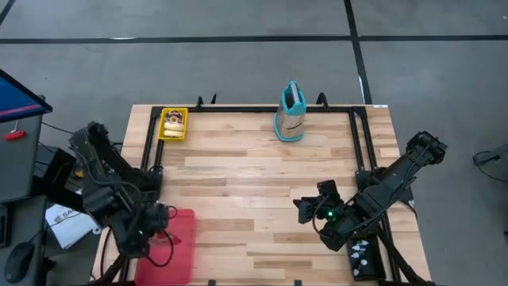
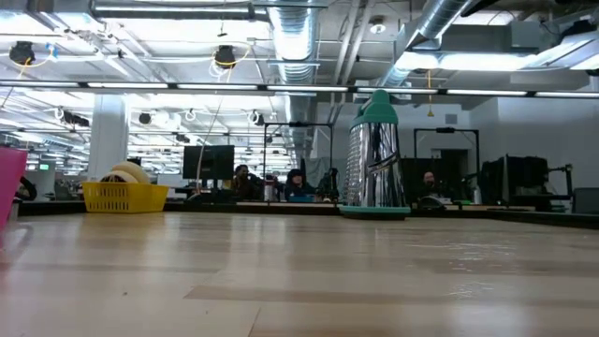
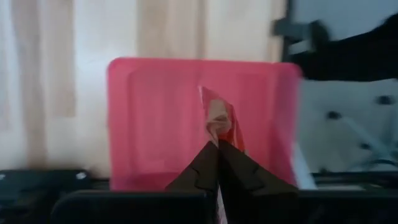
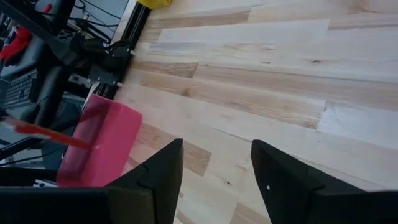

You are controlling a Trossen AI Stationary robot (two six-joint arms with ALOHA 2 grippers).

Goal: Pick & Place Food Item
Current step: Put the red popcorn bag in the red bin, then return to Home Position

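Clenched on a small food packet (image 3: 217, 121), my left pincer (image 3: 217, 149) hovers over the pink tray (image 3: 155, 118), lower left; release remains.

An open-plan robotics laboratory or workshop: exposed ceiling ducts (image 2: 298, 42) and strip lights run overhead, people sit at monitors (image 2: 208, 161) beyond the wooden table (image 1: 238, 191), and grey concrete floor (image 1: 198, 56) surrounds it toward 12 o'clock.
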